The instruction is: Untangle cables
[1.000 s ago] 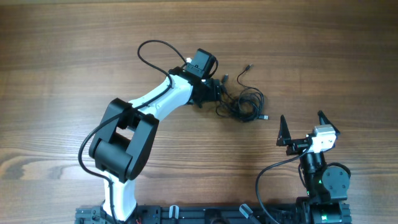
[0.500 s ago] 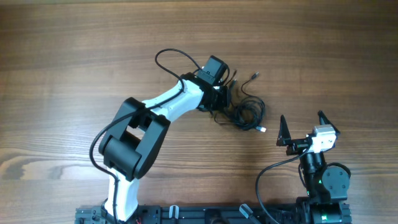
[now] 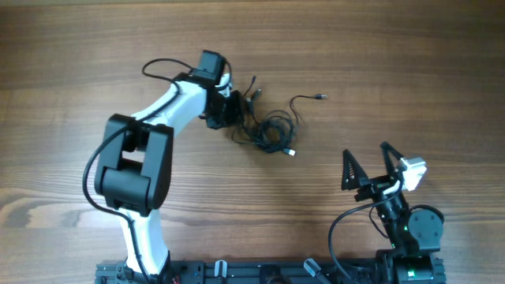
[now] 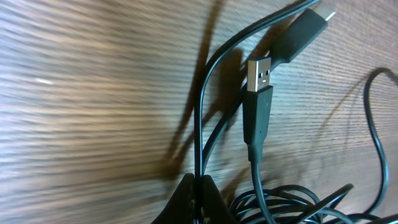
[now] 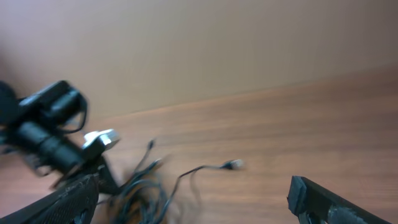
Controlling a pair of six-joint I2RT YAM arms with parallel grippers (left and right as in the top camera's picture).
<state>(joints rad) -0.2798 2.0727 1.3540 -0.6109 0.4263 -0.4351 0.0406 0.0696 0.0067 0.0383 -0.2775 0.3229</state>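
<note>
Item, left gripper (image 3: pixel 235 111): jaws pinched together on one strand of the cables (image 3: pixel 269 134), the bunched loops lying just beyond its fingertips and stretching away toward your right side, one loose plug end (image 3: pixel 319 97) farthest out. Item, right gripper (image 3: pixel 368 168): jaws spread wide, empty, well apart from the cables. The left gripper is much the nearer, so the spreading pull probably falls to it.

no readable text, label or number — anywhere in view
</note>
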